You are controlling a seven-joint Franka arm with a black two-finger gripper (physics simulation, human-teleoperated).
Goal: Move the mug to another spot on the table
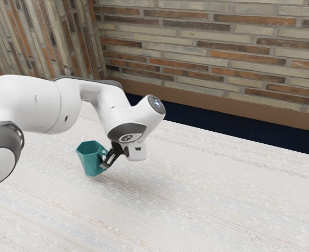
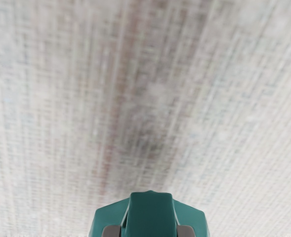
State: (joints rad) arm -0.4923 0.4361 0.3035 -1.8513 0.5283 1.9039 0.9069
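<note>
teal mug (image 2: 149, 221) right under the hand, gripper (image 1: 108, 160) pinching its handle (image 2: 150, 202) from both sides; mug hangs tilted just above the table (image 1: 222, 199), likely lifted clear for carrying elsewhere.

Our arm (image 1: 49, 105) comes in from the exterior view's left and bends forward over the table (image 1: 222, 199), well in from its edges. Our wrist (image 1: 132, 131) tips down and back toward the exterior view's left. Our gripper (image 1: 110, 159) has its black fingers closed from two sides on the tilted mug (image 1: 91, 157); in the wrist view, grey pads (image 2: 111, 231) flank its handle
</note>
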